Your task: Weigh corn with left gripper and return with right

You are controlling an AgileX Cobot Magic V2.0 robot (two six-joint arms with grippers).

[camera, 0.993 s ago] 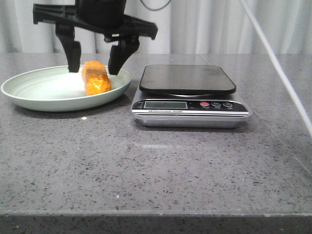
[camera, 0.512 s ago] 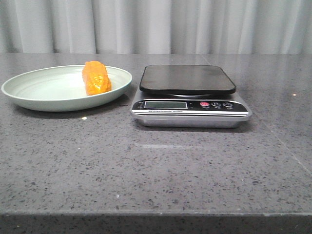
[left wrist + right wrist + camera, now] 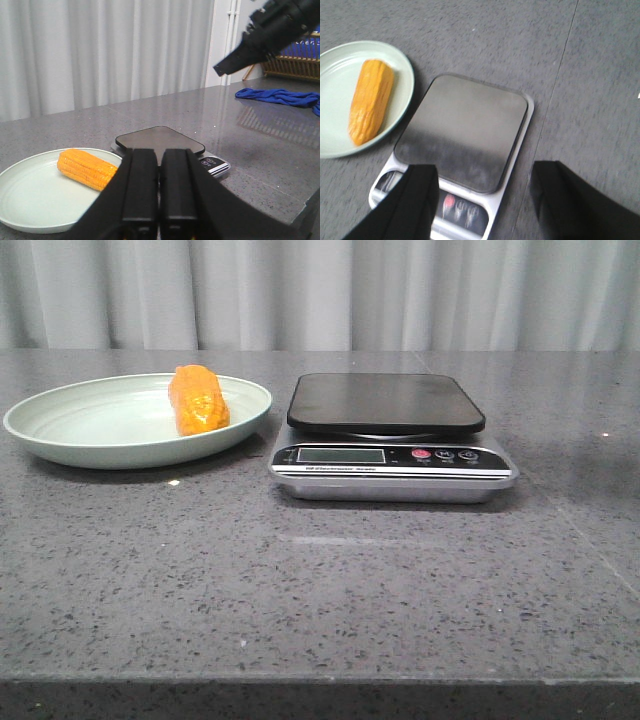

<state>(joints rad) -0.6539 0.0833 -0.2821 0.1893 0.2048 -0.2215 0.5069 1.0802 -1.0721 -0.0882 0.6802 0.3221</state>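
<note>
The orange-yellow corn [image 3: 197,400] lies on the right side of the pale green plate [image 3: 60,430], left of the kitchen scale [image 3: 385,405]. No gripper shows in the front view. In the left wrist view my left gripper [image 3: 159,160] is shut and empty, its fingers pressed together, held back from the corn [image 3: 85,168], the plate [image 3: 25,200] and the scale [image 3: 157,140]. In the right wrist view my right gripper [image 3: 485,172] is open and empty, high above the scale [image 3: 465,130], with the corn [image 3: 370,102] on the plate [image 3: 335,85] off to one side.
The scale's platform is bare. The right arm [image 3: 270,30] hangs high in the left wrist view. A blue cloth [image 3: 280,95] and a dish rack [image 3: 295,65] lie far off beyond it. Grey curtains close off the back.
Two seconds ago an open gripper stood around the corn on the plate in the front view. It has left that view. The corn stays on the plate.
</note>
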